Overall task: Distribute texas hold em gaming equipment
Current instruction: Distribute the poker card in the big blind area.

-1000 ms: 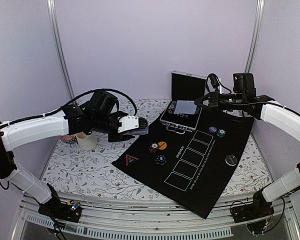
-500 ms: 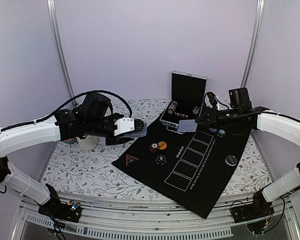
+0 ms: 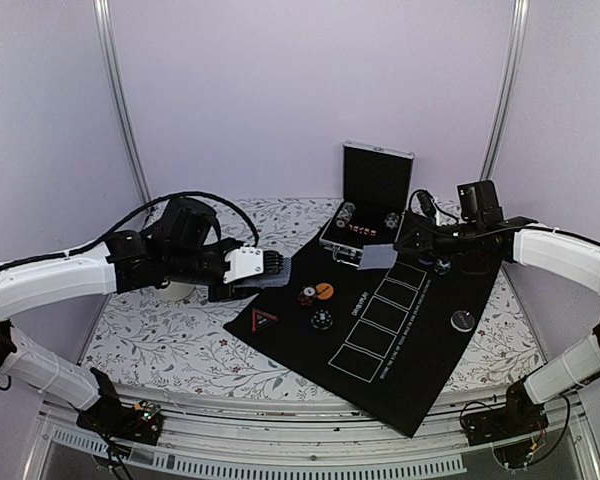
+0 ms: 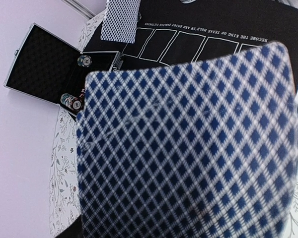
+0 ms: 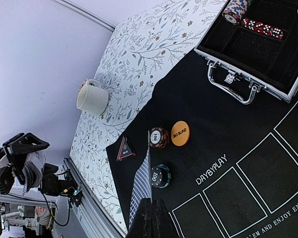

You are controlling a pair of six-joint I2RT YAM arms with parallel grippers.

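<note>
Right claw [image 3: 398, 247]: closed on a single card [image 3: 377, 256], pinching it by one edge.
Single card: held off the black mat [image 3: 430, 360] with its grey-blue back showing, between the open case [image 3: 372, 180] and the far end of the printed row of boxes [image 3: 388, 295].
Way to go: the far box lies just beside the card, down and toward the right arm's own side. I judge this the likely spot for it.
Long axis: on the right wrist camera the card [image 5: 140, 186] shows almost edge-on. It runs straight out from the claw [image 5: 151, 218] toward the dark chip stack [image 5: 160, 175], so it needs levelling before it can lie flat.
Nearer arm: the right one; the left is well apart from the boxes, at the mat's left edge.
Right arm pose: it reaches in from the right, forearm roughly level and wrist pointing left across the mat.
Left claw [image 3: 260, 268]: clamped on the deck of cards [image 3: 278, 266], whose patterned back [image 4: 188, 144] fills its own camera.
Other pieces: the orange disc [image 3: 324, 291] and a striped chip [image 3: 307, 296] touch on the mat, which lies on the bench [image 3: 160, 340].
</note>
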